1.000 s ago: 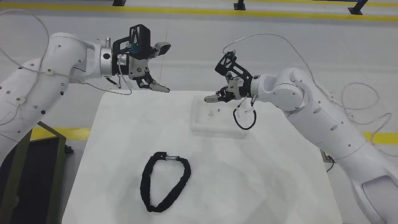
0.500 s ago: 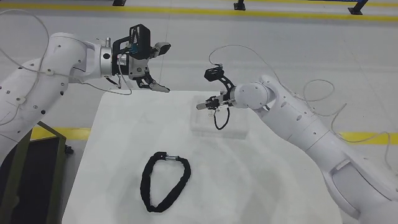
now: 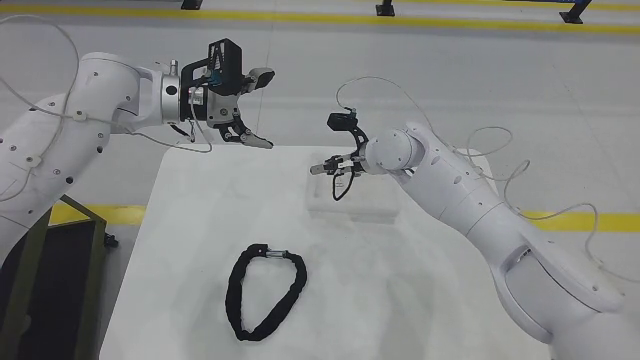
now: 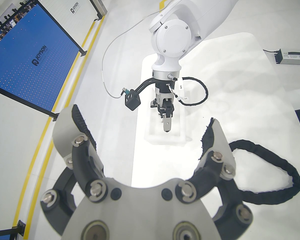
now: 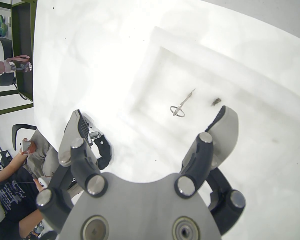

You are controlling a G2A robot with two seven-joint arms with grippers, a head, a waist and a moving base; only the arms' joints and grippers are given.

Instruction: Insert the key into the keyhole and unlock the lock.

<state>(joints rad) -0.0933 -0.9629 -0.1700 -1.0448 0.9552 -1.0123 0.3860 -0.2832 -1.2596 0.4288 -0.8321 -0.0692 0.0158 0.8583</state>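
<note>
Key (image 5: 180,104), a thin metal one on a small wire ring, lies flat on the floor of a shallow white tray (image 5: 145,76). A small dark speck (image 5: 215,101) sits just beside the key on the same floor. Right gripper (image 5: 151,113) hangs over the tray with its fingers spread wide and nothing between them (the key is below them, untouched). In the top view the tray stands toward the far edge of the white table (image 3: 420,290), a little right of the middle.

Lock (image 3: 233,298) is a black sleeved chain closed into a loop, with a short metal cylinder at the far end of the loop. It lies flat on the near left part of the table, well apart from the tray and from both grippers.

Left gripper (image 3: 268,110) is held by the table's far edge on the left side, fingers wide apart and empty.
</note>
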